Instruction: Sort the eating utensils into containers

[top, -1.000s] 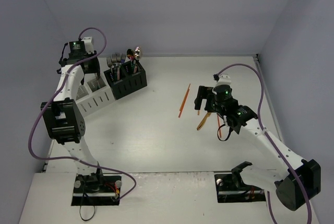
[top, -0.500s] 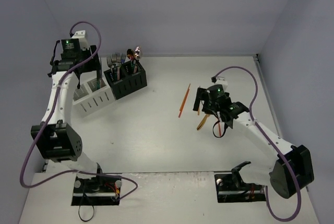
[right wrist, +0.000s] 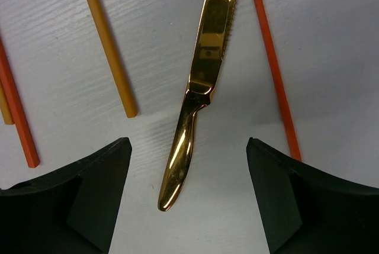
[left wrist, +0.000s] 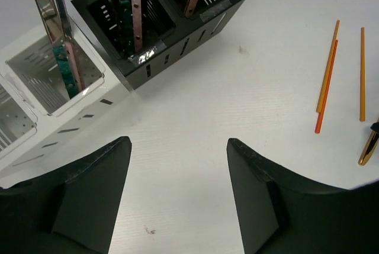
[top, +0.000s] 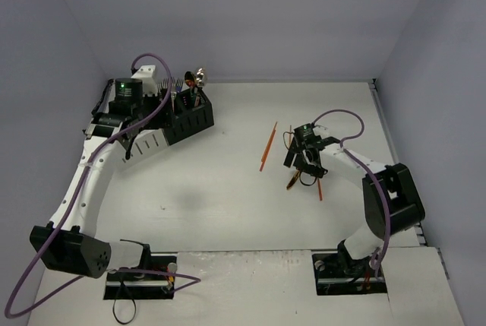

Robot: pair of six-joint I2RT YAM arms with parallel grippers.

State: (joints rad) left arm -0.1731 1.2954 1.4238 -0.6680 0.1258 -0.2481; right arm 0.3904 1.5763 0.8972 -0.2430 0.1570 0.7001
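A gold knife [right wrist: 200, 82] lies flat on the table, its handle between the fingers of my right gripper [right wrist: 186, 195], which is open and low over it without touching. Orange sticks [right wrist: 108, 44] lie on either side of the knife. From above, the right gripper [top: 304, 162] covers most of the knife [top: 291, 183]. My left gripper [left wrist: 177, 198] is open and holds nothing, hanging over bare table in front of the black container [left wrist: 169, 26] and the white container [left wrist: 53, 97]. Both containers hold upright utensils [left wrist: 64, 58].
A pair of orange sticks [top: 267, 146] lies left of the right gripper, another stick [top: 319, 188] to its right. The black container [top: 190, 119] and the white container [top: 152, 142] stand at the back left, partly under the left arm. Grey walls close in the table.
The left gripper has opened and swung from over the white container toward the table's middle. The right gripper has come down over the gold knife, its jaws narrowing a little.
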